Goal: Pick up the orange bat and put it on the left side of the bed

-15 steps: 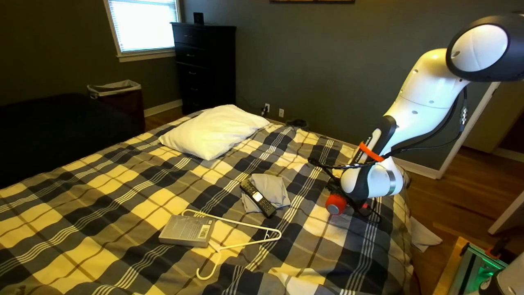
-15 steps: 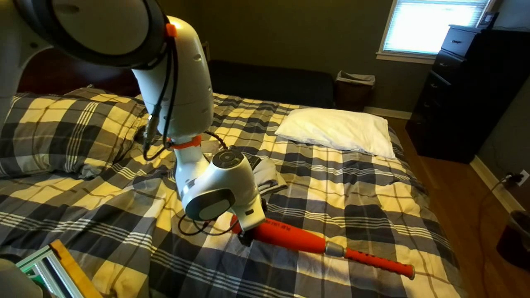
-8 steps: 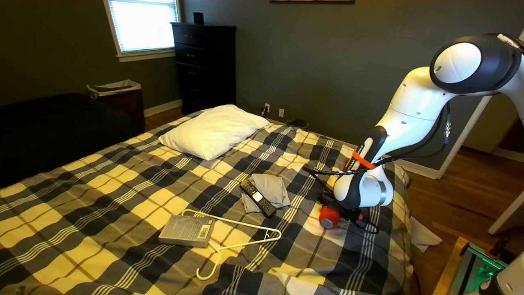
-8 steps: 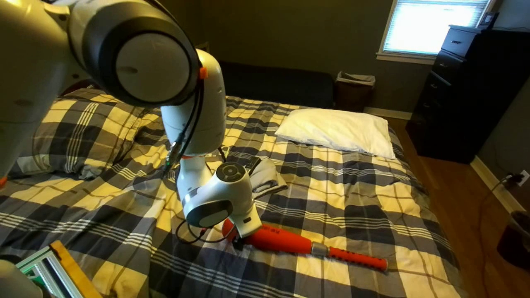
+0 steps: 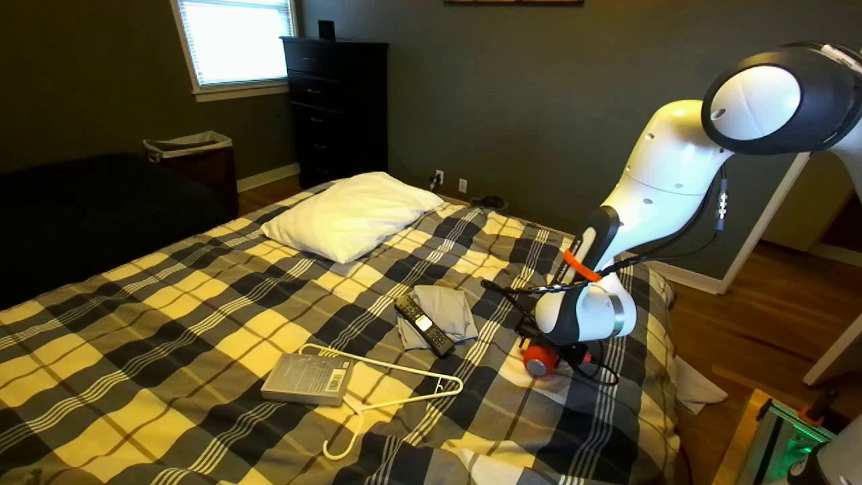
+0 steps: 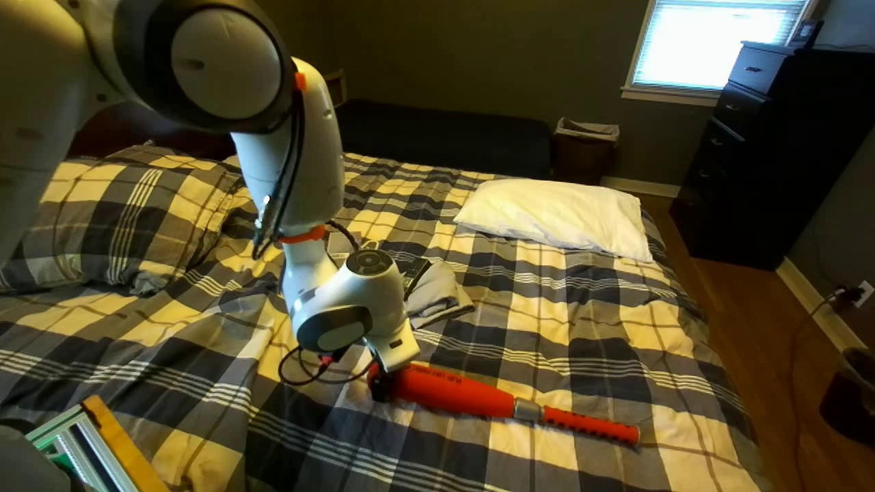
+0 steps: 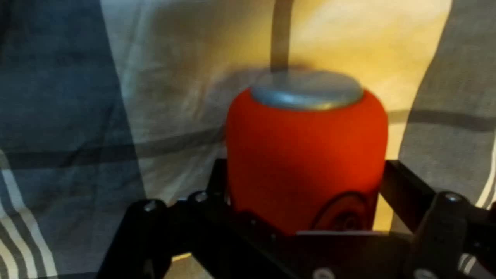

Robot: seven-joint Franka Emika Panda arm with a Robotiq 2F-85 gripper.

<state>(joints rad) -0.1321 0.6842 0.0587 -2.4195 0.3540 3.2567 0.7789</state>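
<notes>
The orange bat (image 6: 454,391) lies on the plaid bed (image 6: 526,294), its thick end under my hand and its narrow handle pointing away. Only its rounded thick end (image 5: 540,361) shows beside the wrist in an exterior view. Seen from the wrist, the bat's grey-capped end (image 7: 302,143) fills the space between the jaws of my gripper (image 7: 306,167). The fingers (image 7: 407,190) stand wide on either side of it, and a sliver of bedcover shows between the right one and the bat. Whether the left one touches the bat, I cannot tell.
On the bed lie a white pillow (image 5: 350,217), a black remote (image 5: 423,325) on a grey cloth (image 5: 452,311), a white hanger (image 5: 411,404) and a grey box-like item (image 5: 308,380). A plaid pillow (image 6: 123,212) rests behind the arm.
The bat first slid along the bed together with my gripper, handle end moving leftward in an exterior view, then stopped. Since then the jaws have opened and the wrist has risen slightly while the bat stayed put.
</notes>
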